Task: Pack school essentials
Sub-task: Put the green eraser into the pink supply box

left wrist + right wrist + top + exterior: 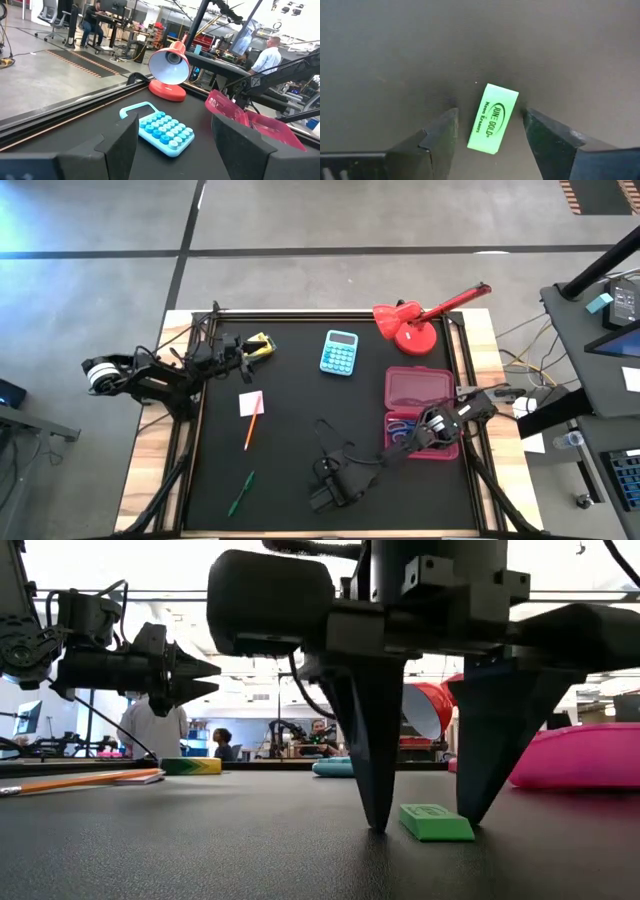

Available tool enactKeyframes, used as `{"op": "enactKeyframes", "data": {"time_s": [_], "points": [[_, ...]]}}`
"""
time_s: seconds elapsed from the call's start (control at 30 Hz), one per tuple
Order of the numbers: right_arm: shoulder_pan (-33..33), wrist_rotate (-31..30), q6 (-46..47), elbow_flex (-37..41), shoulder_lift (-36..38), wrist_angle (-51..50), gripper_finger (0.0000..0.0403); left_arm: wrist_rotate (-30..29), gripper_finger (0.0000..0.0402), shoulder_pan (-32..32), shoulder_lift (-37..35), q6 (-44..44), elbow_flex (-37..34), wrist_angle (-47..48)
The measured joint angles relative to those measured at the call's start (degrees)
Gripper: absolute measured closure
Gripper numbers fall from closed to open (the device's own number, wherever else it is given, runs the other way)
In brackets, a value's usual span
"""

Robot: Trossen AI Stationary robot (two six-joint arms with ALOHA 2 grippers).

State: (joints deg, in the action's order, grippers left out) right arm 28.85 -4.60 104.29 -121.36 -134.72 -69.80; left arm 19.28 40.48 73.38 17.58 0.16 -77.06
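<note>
Down near the counter's front edge, right gripper [487,131] fingers spread, straddling green eraser [492,118], not yet clamped, left gripper [243,350] parted, empty, back-left.

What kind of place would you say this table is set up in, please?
Probably an open robotics lab or workshop: people sit at desks behind the table, another robot arm stands in the background, and the concrete floor has taped lines.

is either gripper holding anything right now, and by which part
Nothing is held. The right gripper is open, its fingers straddling the green eraser on the table without closing. The left gripper is open and empty.
</note>
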Motion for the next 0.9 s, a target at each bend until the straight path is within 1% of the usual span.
{"op": "enactKeyframes", "data": {"time_s": [0.1,0.2,0.43,0.53,0.63,0.9], "points": [[0.03,0.03,-1.17,-0.04,-0.36,-0.02,0.0214,-0.01,0.0167,0.01,0.00,0.02,0.00,0.01],[0.03,0.15,-2.06,-0.07,-0.55,-0.03,0.0242,0.01,0.0167,0.01,0.00,0.02,0.00,0.00],[0.03,0.33,-5.12,-0.07,-0.55,0.06,0.0332,0.01,0.0167,-0.02,0.00,0.02,0.00,0.00],[0.03,0.33,-7.00,-0.07,-0.48,-0.04,0.0362,0.00,0.0167,-0.02,0.00,0.00,0.00,0.00],[0.01,0.42,-9.39,-0.02,-0.03,-0.13,0.0373,0.01,0.0167,-0.02,0.00,0.02,-0.01,0.00],[0.01,0.65,-14.19,0.20,1.62,-2.15,0.0373,-0.02,0.0167,0.01,-0.01,0.00,-0.01,0.00]]}}
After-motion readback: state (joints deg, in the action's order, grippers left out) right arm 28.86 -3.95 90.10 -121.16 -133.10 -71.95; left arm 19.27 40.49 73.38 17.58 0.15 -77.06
